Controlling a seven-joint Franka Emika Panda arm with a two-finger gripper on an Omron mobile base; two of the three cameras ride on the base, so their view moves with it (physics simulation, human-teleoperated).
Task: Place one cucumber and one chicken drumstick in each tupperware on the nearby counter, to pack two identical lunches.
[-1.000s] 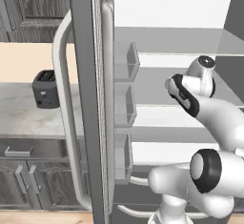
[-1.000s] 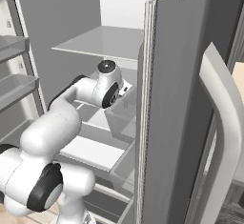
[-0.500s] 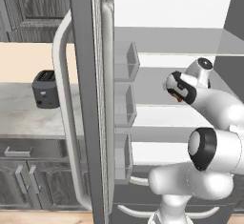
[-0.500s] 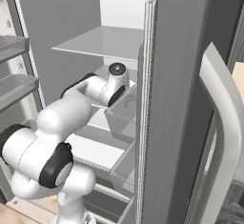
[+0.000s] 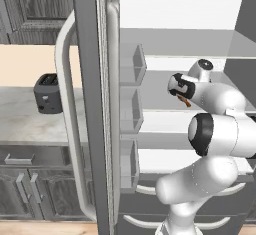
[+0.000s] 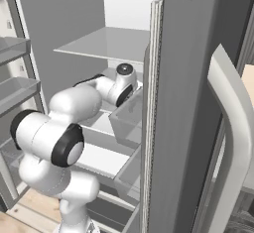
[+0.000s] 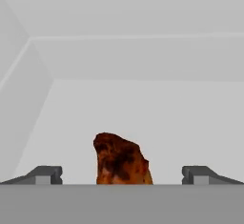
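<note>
A brown roasted chicken drumstick lies on a white fridge shelf, right between my gripper's two dark fingertips, which stand wide apart and clear of it. From the left base view, my gripper reaches into the open fridge over the middle shelf, with the drumstick just under the hand. The counter runs to the left of the fridge door. The cucumber and the tupperware are out of view.
The open fridge door with its long bar handle and door bins stands left of the arm. A black toaster sits on the counter. The other door closes in the right side.
The arm has folded higher and pushed the hand further in over the shelf toward the drumstick. The jaws have stayed open.
</note>
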